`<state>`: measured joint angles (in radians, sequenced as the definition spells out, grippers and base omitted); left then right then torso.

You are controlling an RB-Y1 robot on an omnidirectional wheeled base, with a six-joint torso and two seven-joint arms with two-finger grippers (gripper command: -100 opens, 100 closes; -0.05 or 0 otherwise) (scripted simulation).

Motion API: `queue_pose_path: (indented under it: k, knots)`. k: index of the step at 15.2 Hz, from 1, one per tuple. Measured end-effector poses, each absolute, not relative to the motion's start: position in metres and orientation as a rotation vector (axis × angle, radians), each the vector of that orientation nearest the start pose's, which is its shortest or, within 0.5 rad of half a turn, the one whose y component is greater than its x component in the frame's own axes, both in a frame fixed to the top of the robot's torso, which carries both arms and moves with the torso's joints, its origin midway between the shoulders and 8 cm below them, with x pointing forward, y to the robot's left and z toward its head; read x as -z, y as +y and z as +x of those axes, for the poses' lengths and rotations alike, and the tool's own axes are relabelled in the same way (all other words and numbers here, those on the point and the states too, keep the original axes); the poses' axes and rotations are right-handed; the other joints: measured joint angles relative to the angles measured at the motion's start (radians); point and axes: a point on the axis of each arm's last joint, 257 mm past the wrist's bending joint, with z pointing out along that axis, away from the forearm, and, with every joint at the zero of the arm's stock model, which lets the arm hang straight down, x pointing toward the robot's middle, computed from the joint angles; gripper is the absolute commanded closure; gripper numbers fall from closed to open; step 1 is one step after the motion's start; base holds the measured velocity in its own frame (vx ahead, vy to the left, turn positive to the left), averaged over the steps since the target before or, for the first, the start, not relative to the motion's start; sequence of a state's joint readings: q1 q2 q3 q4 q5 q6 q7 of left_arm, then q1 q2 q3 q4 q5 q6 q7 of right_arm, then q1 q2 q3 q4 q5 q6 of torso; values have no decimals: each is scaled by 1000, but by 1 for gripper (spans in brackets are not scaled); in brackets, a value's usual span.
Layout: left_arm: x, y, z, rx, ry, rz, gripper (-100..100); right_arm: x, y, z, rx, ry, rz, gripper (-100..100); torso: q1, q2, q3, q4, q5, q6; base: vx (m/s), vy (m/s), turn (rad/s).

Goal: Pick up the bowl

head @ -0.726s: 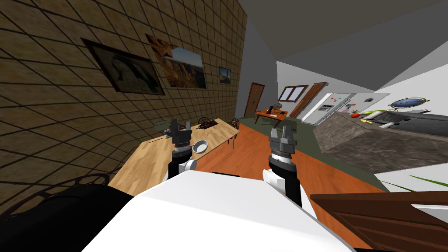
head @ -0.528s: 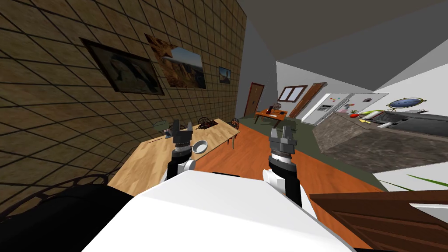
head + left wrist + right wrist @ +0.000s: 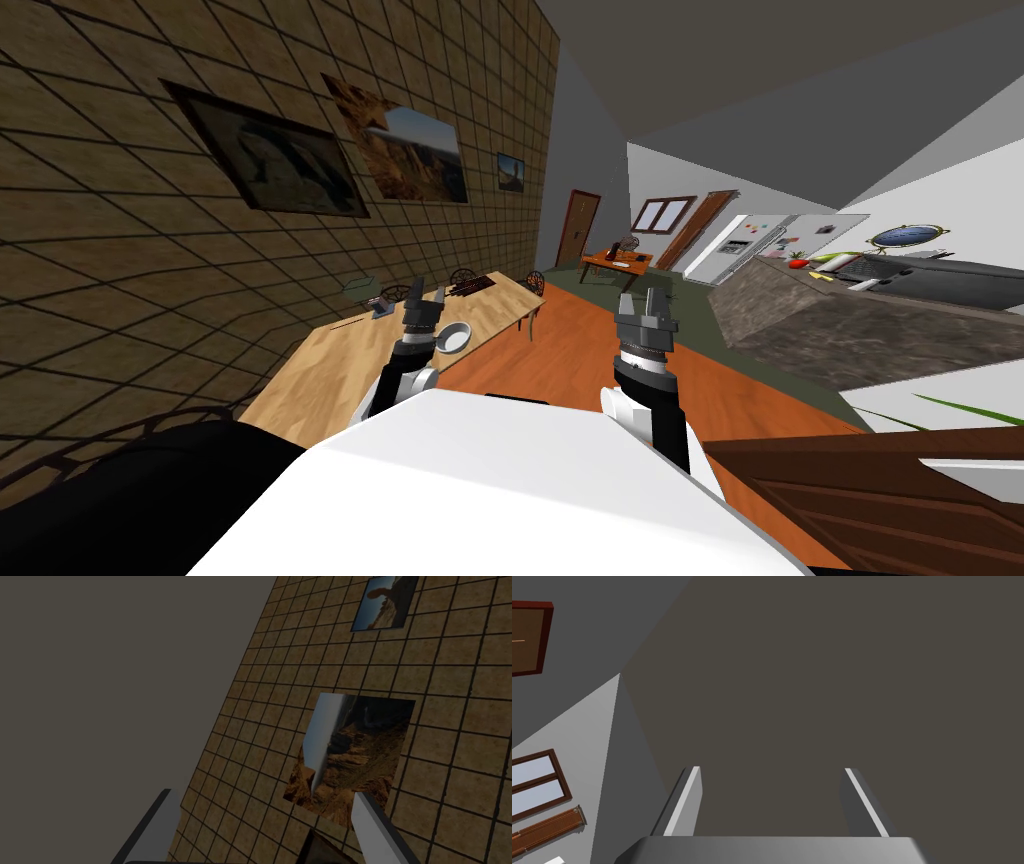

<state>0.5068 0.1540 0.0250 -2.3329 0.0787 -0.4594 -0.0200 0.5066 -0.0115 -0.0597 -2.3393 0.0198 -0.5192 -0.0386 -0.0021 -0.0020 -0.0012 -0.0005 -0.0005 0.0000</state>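
A small pale grey bowl (image 3: 455, 337) sits near the front edge of a long light wooden table (image 3: 320, 365) in the head view. My left gripper (image 3: 427, 294) is raised over the table just left of the bowl, fingers pointing up, open with nothing between them; it leans a little toward the bowl. My right gripper (image 3: 641, 301) is held upright over the orange floor to the right of the table, also open and empty. Both pairs of fingers (image 3: 159, 826) (image 3: 684, 801) stand wide apart in the wrist views.
Dark small items (image 3: 472, 285) and a grey object (image 3: 381, 311) lie farther along the table, with dark chairs (image 3: 463, 275) behind it. A tiled wall (image 3: 150, 300) runs along the left. A stone counter (image 3: 830, 325) stands at the right, a second small table (image 3: 617, 263) far ahead.
The head view has swung slightly, shifting the scene left. My left gripper has tilted and moved a little right, closer over the bowl. The right gripper is unchanged.
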Motion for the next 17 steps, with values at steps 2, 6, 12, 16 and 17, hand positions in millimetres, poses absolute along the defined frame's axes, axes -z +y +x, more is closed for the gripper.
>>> queue_pose_path:
  k: [2,6,12,16,17]
  knots:
    - [-24,283,348,1304,737,-619,-100,-53,-290,325,-1281,573,582,0,0,0,0,0,0,0,20,-25,-15]
    - [-6,295,360,1281,796,-686,-100,-53,-290,325,-1281,573,582,0,0,0,0,0,0,0,22,-25,-31]
    - [35,319,375,1232,887,-823,-100,-53,-290,325,-1281,573,582,0,0,0,0,0,0,0,26,-28,-29]
    - [56,334,380,1202,928,-904,-100,-53,-290,325,-1281,573,582,0,0,0,0,0,0,0,26,-25,-30]
    - [63,339,381,1192,939,-929,-100,-53,-290,325,-1281,573,582,0,1,0,0,0,0,0,31,-24,-40]
